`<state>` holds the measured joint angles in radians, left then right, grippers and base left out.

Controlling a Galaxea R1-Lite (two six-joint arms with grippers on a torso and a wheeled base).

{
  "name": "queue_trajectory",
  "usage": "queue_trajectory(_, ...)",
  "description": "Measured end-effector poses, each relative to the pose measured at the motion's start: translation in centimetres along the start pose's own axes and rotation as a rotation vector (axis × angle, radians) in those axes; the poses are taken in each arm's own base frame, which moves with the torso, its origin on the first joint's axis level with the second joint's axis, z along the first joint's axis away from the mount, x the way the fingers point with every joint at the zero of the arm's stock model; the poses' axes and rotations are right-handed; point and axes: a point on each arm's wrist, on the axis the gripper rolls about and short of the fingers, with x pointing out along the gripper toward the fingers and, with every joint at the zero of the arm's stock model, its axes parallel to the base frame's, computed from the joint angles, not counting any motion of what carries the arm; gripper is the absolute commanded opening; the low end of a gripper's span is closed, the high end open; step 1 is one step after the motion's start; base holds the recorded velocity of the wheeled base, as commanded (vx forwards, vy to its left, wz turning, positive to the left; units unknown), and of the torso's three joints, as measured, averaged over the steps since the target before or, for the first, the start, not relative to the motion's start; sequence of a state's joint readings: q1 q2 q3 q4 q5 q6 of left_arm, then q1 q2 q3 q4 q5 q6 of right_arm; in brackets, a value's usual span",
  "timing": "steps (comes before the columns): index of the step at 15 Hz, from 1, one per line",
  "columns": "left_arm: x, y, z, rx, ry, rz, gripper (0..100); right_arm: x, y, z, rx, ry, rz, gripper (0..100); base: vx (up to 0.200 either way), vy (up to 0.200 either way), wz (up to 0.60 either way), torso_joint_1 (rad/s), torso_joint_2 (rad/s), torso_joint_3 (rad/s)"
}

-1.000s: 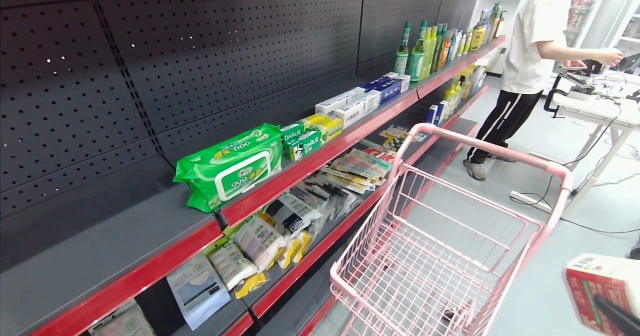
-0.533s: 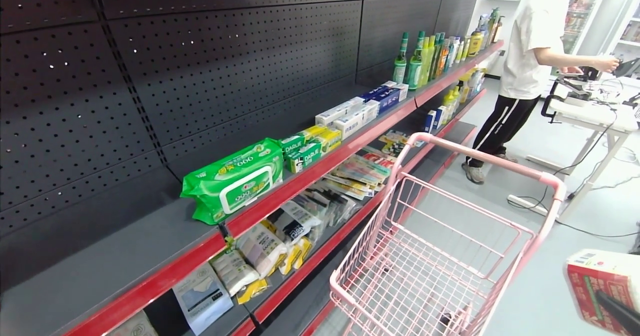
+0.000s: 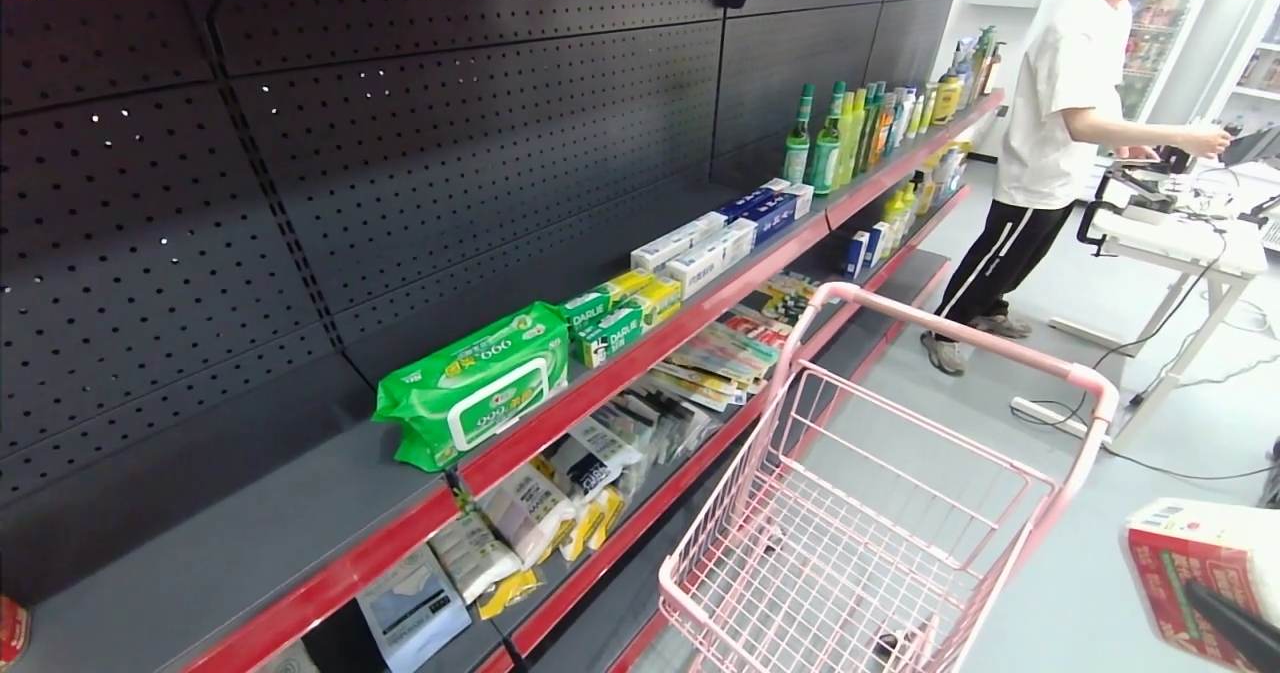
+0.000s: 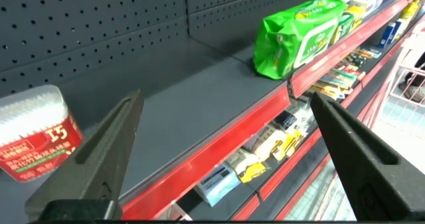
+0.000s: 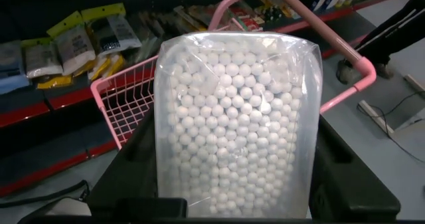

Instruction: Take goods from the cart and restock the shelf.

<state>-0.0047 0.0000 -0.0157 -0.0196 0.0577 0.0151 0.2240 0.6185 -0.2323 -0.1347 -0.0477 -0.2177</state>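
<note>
Head camera has tilted up; goods unmoved. Right claw [image 5: 240,184] clamps swab pack [image 5: 236,111] between its fingers, near cart [image 3: 960,328]. Left claw [image 4: 226,98] spread wide over shelf [image 3: 250,513].

Pale grey floor [image 3: 1230,423] stretches to a white worktop [image 3: 1190,238] on slanted legs at the far right, with a white power strip [image 3: 1045,413] near its legs. Brightly lit glass-fronted cabinets [image 3: 1155,23] stand behind.

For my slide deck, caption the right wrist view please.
Right end effector grips a clear pack of white cotton swabs, pink cart beyond it.
</note>
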Motion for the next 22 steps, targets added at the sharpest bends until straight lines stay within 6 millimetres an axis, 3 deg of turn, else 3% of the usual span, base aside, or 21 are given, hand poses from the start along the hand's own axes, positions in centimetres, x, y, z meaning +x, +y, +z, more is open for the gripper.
queue_trajectory(13,0.0,0.0,0.0,-0.001,0.0,0.0,100,0.48,0.0,0.17,-0.005,0.023,0.008,0,0.0,0.0,0.0,0.082,-0.17,-0.091)
queue_trajectory(22,0.0,0.0,0.0,-0.006,0.0,0.0,100,0.69,0.01,0.13,-0.014,0.037,0.01,0,0.0,0.0,0.6,0.003,0.0,0.002)
